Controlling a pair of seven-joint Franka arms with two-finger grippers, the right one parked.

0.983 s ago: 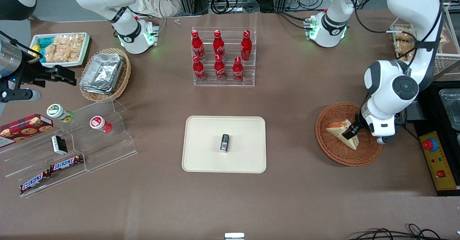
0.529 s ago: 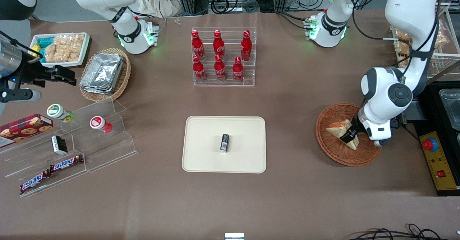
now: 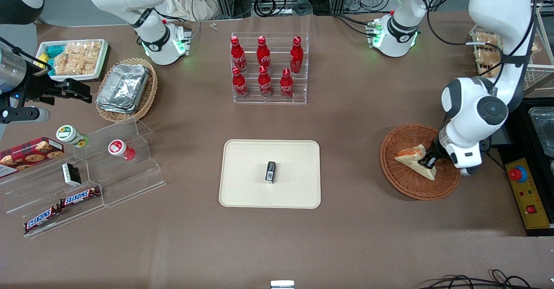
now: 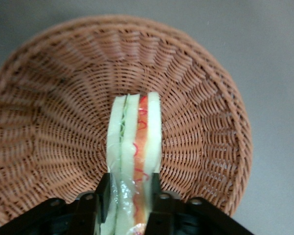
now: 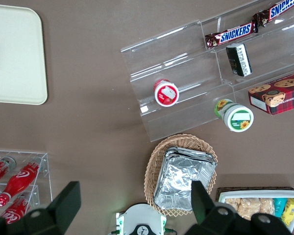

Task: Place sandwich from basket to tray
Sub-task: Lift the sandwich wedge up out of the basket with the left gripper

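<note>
My gripper: down inside the round reddish-brown woven wicker basket, toward the working arm's end of the desk; its two black fingers are clamped on either flat face of the sandwich.
Sandwich: a triangular wedge of pale white bread with orange-red and green filling, clear-wrapped; it sits in the basket, standing on edge between my fingers with the filling edge turned up toward my wrist camera.
Basket: rests on the brown desk, well apart from the tray; only the sandwich lies in it.
Tray: a flat rectangular cream-coloured tray with rounded corners and a low rim, near the middle of the desk; a small dark packet lies near its centre.
Red bottles: six in a clear tiered rack, farther from the front camera than the tray.
</note>
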